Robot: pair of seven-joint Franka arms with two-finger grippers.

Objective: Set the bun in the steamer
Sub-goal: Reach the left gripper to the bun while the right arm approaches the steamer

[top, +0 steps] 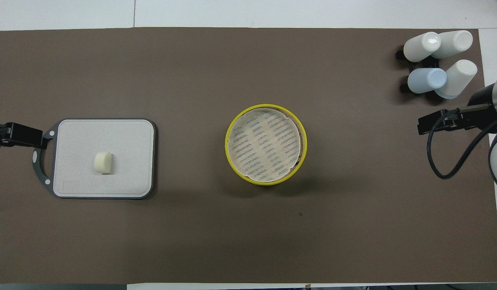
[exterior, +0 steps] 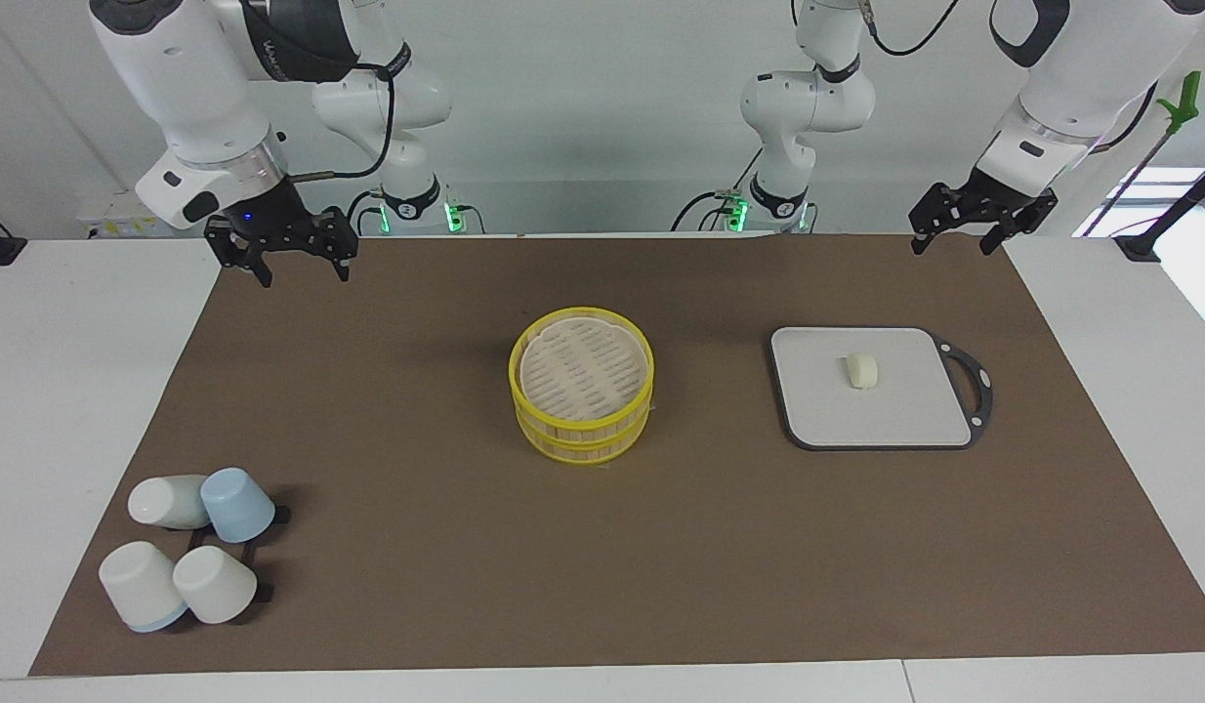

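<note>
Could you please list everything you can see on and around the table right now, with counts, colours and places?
bun: one, cream-white, on the grey board.
board: one, light grey with a dark rim and handle, toward the left arm's end of the table.
steamer: one, yellow-rimmed, two stacked tiers, round paper liner inside, no lid on it, at the middle of the mat.
cups: four, three white and one pale blue, upside down on a black rack, toward the right arm's end, farther from the robots than the steamer.
mat: one, brown, covering the white table.
left gripper: fingers open, raised over the mat's edge.
right gripper: fingers open, raised over the mat's edge.
</note>
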